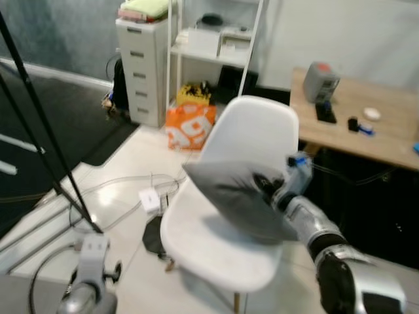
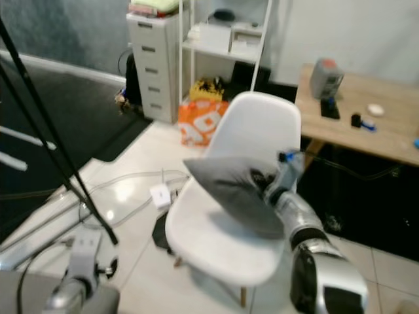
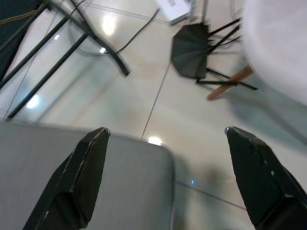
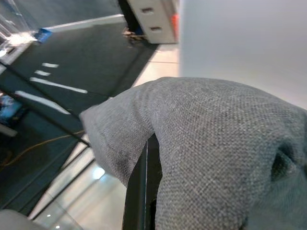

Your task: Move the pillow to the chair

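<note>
The right gripper [image 1: 267,186] has its fingers pinched on a grey pillow [image 1: 232,196], holding it tilted above the seat of the white chair [image 1: 216,245], close in front of the chair's backrest; whether its lower edge touches the seat I cannot tell. The left gripper [image 3: 168,177] hangs high over the tiled floor [image 3: 144,96], its fingers [image 3: 84,167] spread wide with nothing between them. Behind the chair stands a wooden table [image 1: 386,134], and an orange bag [image 1: 190,125] sits by a white drawer unit [image 1: 141,69].
</note>
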You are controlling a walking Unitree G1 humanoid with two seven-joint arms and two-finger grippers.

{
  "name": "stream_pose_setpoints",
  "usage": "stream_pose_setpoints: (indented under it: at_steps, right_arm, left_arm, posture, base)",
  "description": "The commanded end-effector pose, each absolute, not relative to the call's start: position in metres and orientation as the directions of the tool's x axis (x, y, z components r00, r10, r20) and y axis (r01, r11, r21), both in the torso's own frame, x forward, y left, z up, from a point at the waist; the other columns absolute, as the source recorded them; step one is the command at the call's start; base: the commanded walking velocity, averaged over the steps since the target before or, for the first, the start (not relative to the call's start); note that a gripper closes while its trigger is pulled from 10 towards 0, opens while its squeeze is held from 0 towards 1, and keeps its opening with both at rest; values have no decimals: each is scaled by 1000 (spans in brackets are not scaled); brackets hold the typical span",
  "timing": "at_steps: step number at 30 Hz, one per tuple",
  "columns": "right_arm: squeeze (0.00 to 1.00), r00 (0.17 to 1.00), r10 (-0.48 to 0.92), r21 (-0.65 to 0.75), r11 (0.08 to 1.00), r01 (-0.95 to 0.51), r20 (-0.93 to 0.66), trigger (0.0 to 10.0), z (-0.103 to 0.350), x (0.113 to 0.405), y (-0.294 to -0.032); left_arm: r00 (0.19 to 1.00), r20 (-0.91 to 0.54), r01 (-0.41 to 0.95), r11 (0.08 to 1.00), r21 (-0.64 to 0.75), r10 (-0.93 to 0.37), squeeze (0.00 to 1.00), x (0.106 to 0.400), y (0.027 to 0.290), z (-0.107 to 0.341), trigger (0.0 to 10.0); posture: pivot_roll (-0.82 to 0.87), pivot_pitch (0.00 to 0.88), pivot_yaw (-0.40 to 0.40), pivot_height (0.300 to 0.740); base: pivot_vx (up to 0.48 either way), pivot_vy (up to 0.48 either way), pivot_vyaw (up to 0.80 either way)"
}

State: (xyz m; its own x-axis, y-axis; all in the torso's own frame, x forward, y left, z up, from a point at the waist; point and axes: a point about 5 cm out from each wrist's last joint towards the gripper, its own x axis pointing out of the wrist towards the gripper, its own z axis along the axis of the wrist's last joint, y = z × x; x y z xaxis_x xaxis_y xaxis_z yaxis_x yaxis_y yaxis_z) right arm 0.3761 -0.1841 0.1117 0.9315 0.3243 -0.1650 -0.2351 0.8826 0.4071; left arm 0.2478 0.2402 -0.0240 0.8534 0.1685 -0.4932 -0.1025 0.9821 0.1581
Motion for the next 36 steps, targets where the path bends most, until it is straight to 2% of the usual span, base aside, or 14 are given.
stream_pose_setpoints:
  at_steps: [1, 8, 30, 36]
  right_arm:
    - [0, 945, 304, 390, 890, -237, -118, 10000, 123, 380, -191]
    - [0, 941, 305, 368, 900, -235, -146, 10000, 122, 380, -191]
    - [0, 944, 294, 358, 906, -224, -152, 10000, 125, 382, -192]
    - [0, 935, 330, 356, 896, -267, -130, 10000, 129, 384, -186]
  left_arm:
    - [855, -494, -88, 983, 163, 159, 0, 248, 239, -24, 10000]
    - [857, -488, -95, 983, 160, 163, 0, 249, 239, -23, 10000]
    - [855, -486, -109, 979, 174, 182, 0, 249, 240, -23, 10000]
    - [854, -491, -102, 981, 167, 173, 0, 248, 239, -24, 10000]
  posture:
    - [-160, 52, -52, 740]
    - [-160, 53, -51, 740]
    - [-160, 49, -48, 740]
    - [-161, 41, -48, 740]
  base:
    - [281, 0, 0]
    - [277, 0, 0]
    - [0, 0, -742]
    - [0, 0, -731]
